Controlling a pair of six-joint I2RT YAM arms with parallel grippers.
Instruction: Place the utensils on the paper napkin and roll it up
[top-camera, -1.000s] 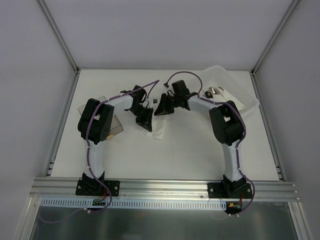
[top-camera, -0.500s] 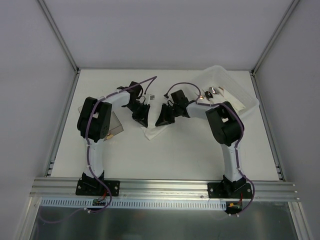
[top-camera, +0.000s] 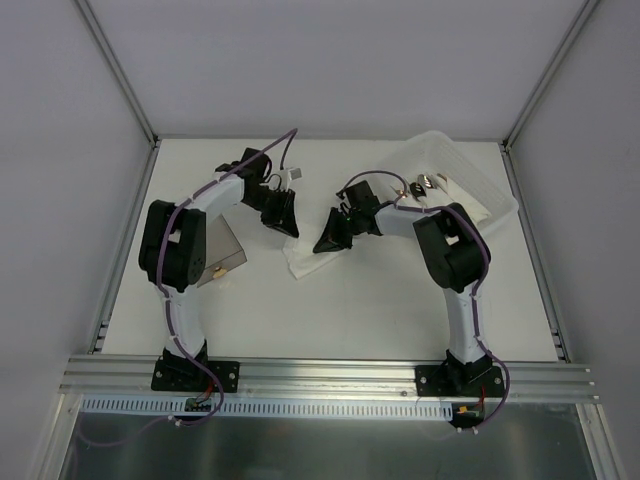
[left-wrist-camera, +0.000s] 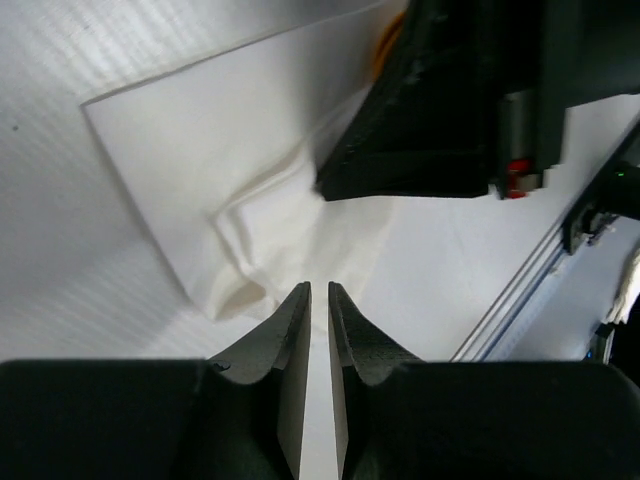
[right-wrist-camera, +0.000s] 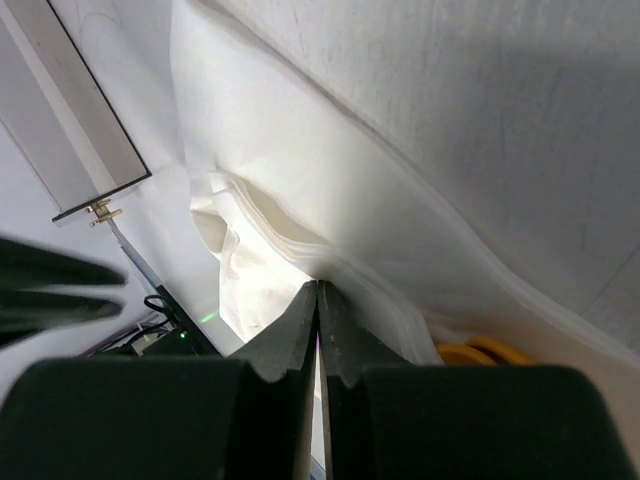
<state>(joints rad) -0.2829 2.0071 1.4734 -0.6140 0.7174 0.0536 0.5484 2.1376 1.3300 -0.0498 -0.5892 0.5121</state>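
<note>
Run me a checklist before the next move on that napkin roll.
1. Wrapping of utensils: orange shows under a fold; how many, cannot tell.
2. Grip of right hand: shut at a fold of the paper napkin; whether it pinches paper, cannot tell.
3. Freedom of left hand: jaws a crack apart, nothing between: ok.
4. Hands clear of each other: ok.
5. Roll finished: not ok, napkin only folded and rumpled.

This is a robotics lab cell: the cabled left arm (top-camera: 178, 262) and right arm (top-camera: 456, 252) stand bolted to an aluminium rail (top-camera: 330, 376) at a white counter's (top-camera: 340, 315) edge, boxed in by plain grey panels (top-camera: 330, 60).
</note>
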